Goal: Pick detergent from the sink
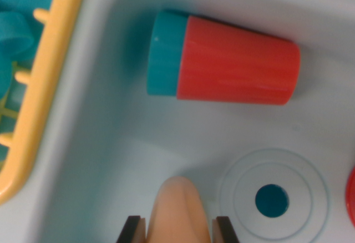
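In the wrist view I look straight down into a pale blue sink (111, 160). A peach-coloured, rounded detergent bottle (178, 209) stands out at the bottom edge, close to the camera. My gripper (178, 229) has its two dark fingertips (133, 231) pressed against either side of the bottle, so it is shut on it. The bottle's lower part is hidden below the frame. A red tumbler-shaped container (236, 65) with a teal end (165, 53) lies on its side on the sink floor further up, apart from the gripper.
The round drain (272, 200) with a dark teal hole lies to the wrist view's right of the bottle. A red object (350, 196) peeks in at the right edge. A yellow dish rack (39, 93) holding teal items (14, 38) borders the sink on the left.
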Tool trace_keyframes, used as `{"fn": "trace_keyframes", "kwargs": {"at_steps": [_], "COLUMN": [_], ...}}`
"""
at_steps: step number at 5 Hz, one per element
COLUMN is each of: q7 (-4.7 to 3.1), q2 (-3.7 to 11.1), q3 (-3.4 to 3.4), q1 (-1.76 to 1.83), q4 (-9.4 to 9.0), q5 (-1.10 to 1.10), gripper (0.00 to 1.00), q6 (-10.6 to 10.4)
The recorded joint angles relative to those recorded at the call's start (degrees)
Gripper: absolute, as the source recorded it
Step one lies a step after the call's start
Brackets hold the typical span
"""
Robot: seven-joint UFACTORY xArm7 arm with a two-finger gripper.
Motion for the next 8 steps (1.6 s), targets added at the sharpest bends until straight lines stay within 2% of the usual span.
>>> {"fn": "trace_keyframes", "kwargs": {"at_steps": [1, 2, 3, 4, 5, 6, 7, 8], "q7": [0.13, 0.13, 0.29, 0.29, 0.49, 0.49, 0.70, 0.70], "q2": [-0.30, -0.30, -0.70, -0.70, -1.18, -1.18, -1.69, -1.69], "q3": [0.00, 0.00, -0.01, -0.01, -0.02, -0.02, -0.02, -0.02], "q1": [0.00, 0.00, 0.01, 0.01, 0.01, 0.01, 0.02, 0.02], "q4": [0.78, 0.78, 1.80, 1.80, 3.03, 3.03, 4.36, 4.36], "q5": [-0.09, -0.09, -0.20, -0.20, -0.34, -0.34, -0.49, -0.49], "gripper": [1.00, 1.00, 1.00, 1.00, 1.00, 1.00, 1.00, 1.00], "q6": [1.1, 1.1, 2.5, 2.5, 4.2, 4.2, 6.0, 6.0]}}
